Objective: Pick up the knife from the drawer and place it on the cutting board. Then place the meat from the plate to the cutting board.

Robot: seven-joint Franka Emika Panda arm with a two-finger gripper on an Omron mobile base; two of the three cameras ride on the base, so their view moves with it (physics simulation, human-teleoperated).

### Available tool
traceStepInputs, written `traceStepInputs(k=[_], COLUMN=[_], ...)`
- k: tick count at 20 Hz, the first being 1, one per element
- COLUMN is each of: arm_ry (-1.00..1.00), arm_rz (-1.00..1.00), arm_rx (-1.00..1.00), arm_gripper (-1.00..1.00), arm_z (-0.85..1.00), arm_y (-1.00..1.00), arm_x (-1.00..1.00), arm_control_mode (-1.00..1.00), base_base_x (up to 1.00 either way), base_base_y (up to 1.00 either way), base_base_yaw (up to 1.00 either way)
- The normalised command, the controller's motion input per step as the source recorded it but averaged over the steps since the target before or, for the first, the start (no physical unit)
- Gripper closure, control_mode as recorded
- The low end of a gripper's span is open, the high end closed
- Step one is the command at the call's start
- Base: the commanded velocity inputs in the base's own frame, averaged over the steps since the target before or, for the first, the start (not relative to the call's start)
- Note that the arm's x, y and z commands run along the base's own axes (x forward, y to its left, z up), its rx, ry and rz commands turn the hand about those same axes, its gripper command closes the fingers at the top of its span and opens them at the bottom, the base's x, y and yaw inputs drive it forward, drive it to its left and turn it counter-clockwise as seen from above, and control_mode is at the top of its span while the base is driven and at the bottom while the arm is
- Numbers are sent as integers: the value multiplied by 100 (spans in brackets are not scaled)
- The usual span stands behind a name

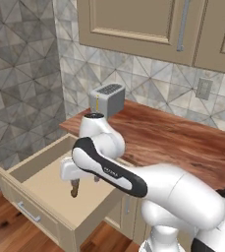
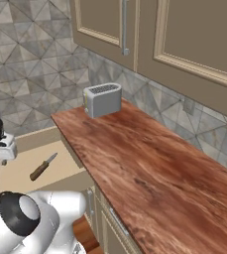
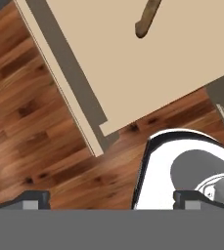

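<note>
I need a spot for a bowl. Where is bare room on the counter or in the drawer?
The wooden counter is bare from the toaster forward. In the open drawer only the knife lies; the floor around it is free.

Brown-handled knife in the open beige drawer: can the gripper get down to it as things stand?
Probably yes: the drawer is pulled out, the knife lies alone, uncovered, and the open gripper hangs well above and off to one side.

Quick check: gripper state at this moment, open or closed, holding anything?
Gripper: open, holding nothing; it hangs over the pulled-out drawer, with the knife lying loose on the drawer floor.
</note>
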Motion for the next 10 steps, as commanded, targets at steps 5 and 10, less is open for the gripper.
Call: traceStepInputs(k=[5, 10], arm_ry=[-19, -12], arm_rz=[0, 0], arm_rx=[0, 0], arm_gripper=[-100, -100], arm_z=[-11, -10], arm_y=[-3, -18], arm_x=[17, 32], arm_control_mode=[-100, -100], base_base_x=[0, 0], base_base_y=[0, 0], base_base_yaw=[0, 0])
